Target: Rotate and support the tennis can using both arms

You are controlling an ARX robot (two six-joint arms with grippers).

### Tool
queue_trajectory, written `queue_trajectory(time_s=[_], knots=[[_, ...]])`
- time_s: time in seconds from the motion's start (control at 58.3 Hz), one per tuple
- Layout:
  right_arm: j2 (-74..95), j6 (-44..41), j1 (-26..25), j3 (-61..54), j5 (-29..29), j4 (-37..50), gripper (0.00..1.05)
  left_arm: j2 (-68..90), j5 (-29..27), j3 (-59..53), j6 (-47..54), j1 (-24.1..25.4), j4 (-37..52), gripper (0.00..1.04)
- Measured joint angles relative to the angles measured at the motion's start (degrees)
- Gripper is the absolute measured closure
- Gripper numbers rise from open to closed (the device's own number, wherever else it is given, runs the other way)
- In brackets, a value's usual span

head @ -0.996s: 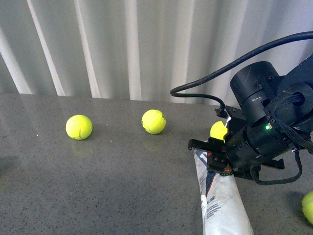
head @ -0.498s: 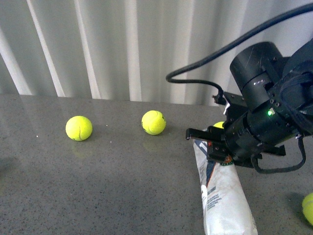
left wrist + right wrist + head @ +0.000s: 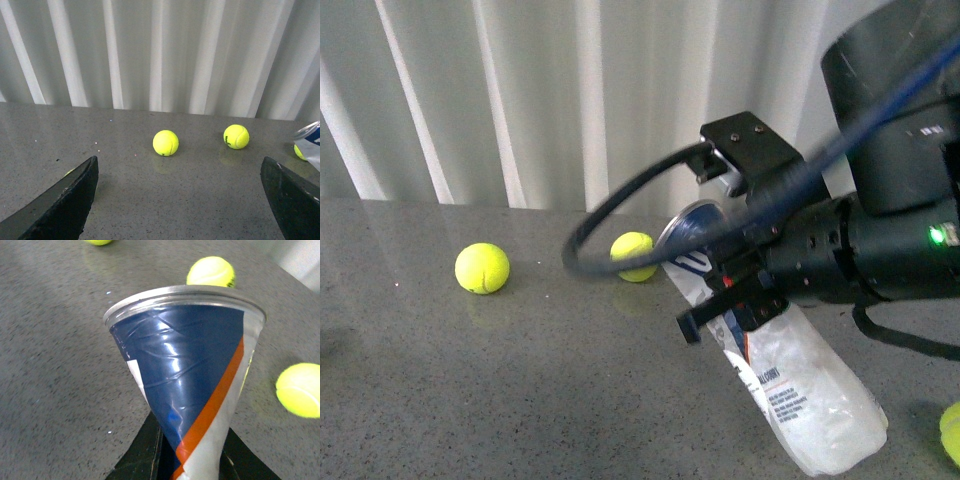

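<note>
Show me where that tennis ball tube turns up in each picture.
Front view: the tennis can slants across the lower right, rim up.
Left wrist view: only its rimmed end peeks in at the edge.
Right wrist view: it fills the middle, rim farthest.
Shared landmark: the tennis ball near its rim.

Lower left of the front frame, the grey table [image 3: 470, 400] is bare. A tennis ball [image 3: 482, 268] and a second ball [image 3: 634, 256] sit mid-frame. The tilted tennis can [image 3: 810, 400], right arm [image 3: 890, 250] and looping cable [image 3: 576, 248] block the right half. Possibly a third ball [image 3: 951, 430] sits at the lower right edge.
</note>
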Motion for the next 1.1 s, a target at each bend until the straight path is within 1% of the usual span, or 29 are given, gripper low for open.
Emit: queue_trajectory(time_s=[0.103,0.326,0.378,0.463,0.635,0.893,1.099], knots=[[-0.7,-6.4,0.9,-2.7,-4.2,2.9,0.91,0.0,0.0,0.0,0.0,0.0,0.0,0.07],[2.9,-13.7,3.4,-1.3,-8.3,3.9,0.91,0.0,0.0,0.0,0.0,0.0,0.0,0.07],[4.3,-15.2,3.9,-0.5,-8.6,3.3,0.91,0.0,0.0,0.0,0.0,0.0,0.0,0.07],[7.1,-20.1,4.6,1.2,-9.7,1.3,0.91,0.0,0.0,0.0,0.0,0.0,0.0,0.07],[11.0,-28.7,4.5,4.5,-10.4,-2.9,0.92,0.0,0.0,0.0,0.0,0.0,0.0,0.07],[13.3,-32.5,3.8,9.7,-12.7,-5.8,0.92,0.0,0.0,0.0,0.0,0.0,0.0,0.07],[16.5,-34.1,5.1,13.3,-13.3,-8.7,0.92,0.0,0.0,0.0,0.0,0.0,0.0,0.07]])
